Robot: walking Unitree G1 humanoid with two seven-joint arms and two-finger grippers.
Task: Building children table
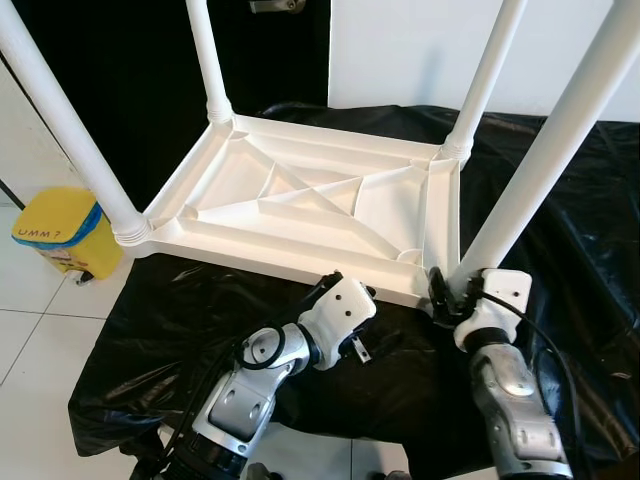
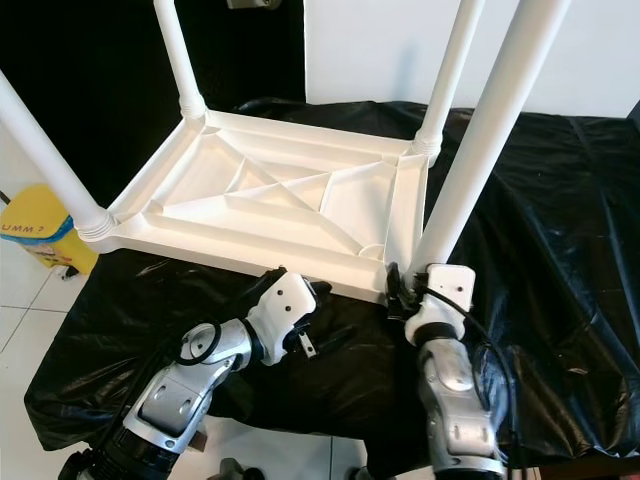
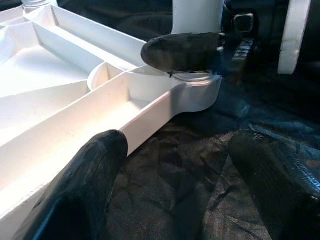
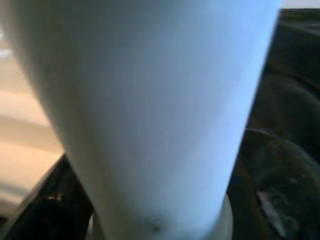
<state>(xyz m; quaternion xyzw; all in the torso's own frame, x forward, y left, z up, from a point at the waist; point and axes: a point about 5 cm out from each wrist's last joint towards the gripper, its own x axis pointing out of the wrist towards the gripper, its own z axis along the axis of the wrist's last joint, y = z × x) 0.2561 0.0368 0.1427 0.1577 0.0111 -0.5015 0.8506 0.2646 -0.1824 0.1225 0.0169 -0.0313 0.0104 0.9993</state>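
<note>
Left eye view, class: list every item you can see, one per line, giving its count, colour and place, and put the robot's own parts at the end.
Tabletop: one, white, lying upside down on the black sheet, ribbed underside facing up.
Table legs: four, white, standing up from the tabletop's corners.
Sheet: one, black, crinkled, spread under the tabletop.
Bin: one, yellow with a blue band, on the tiled floor at the left.
Floor: white tiles, lower left.
Wall: white, behind the table.
Left gripper: one, black fingers open, at the tabletop's near edge.
Right gripper: one, black fingers on either side of the near right leg's base.
</note>
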